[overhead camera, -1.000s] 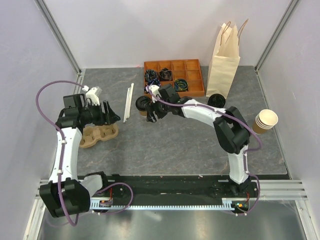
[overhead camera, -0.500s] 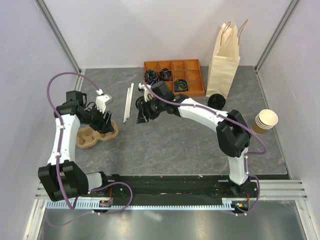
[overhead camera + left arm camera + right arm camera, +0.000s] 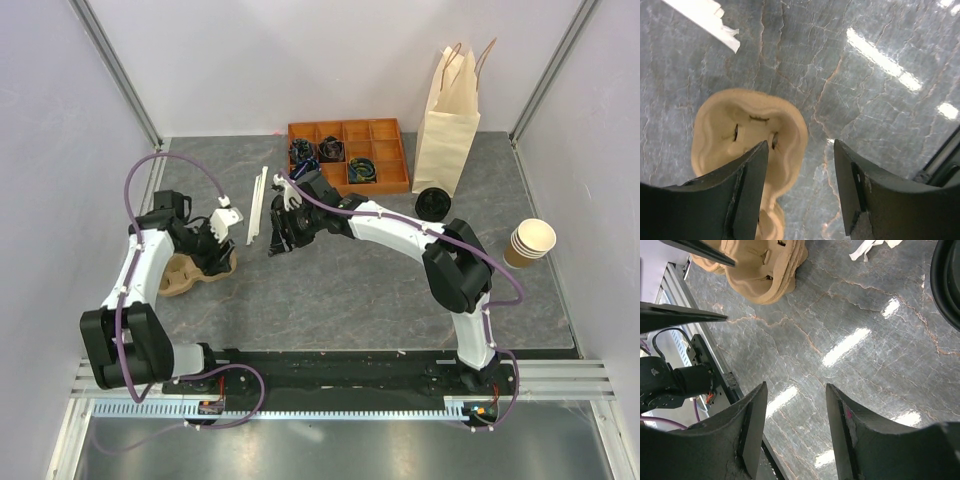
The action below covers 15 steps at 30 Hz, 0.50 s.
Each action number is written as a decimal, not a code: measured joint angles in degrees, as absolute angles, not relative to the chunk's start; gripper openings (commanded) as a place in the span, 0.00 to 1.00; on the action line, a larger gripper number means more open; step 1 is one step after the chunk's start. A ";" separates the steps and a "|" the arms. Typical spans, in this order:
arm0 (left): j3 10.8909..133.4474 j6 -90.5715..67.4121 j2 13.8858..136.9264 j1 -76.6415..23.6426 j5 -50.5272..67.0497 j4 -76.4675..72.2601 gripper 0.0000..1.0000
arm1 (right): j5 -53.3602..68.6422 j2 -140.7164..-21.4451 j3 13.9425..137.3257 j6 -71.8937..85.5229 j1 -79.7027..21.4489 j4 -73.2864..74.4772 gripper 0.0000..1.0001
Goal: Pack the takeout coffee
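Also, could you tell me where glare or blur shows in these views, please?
Left wrist: bright glare streaks on the tabletop at upper right, moulded-pulp cup carrier sharp. Right wrist: glare patches across the tabletop's middle. Top external: even light, no strong glare.

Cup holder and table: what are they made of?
The cup holder looks like pressed paper pulp: tan, matte, softly lumpy. The table looks like grey stone with rusty veins, glossy since lights reflect on it; it may be only a printed sheet.
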State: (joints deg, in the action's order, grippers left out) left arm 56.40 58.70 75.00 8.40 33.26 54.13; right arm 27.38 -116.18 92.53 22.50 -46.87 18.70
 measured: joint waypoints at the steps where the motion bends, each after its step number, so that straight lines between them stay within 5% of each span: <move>1: 56.07 58.70 75.48 7.68 32.67 53.30 0.62 | 27.38 -116.18 92.53 22.57 -46.85 18.68 0.58; 15: 52.99 58.70 78.37 5.85 26.65 47.94 0.55 | 27.38 -116.22 92.53 22.72 -46.87 18.68 0.59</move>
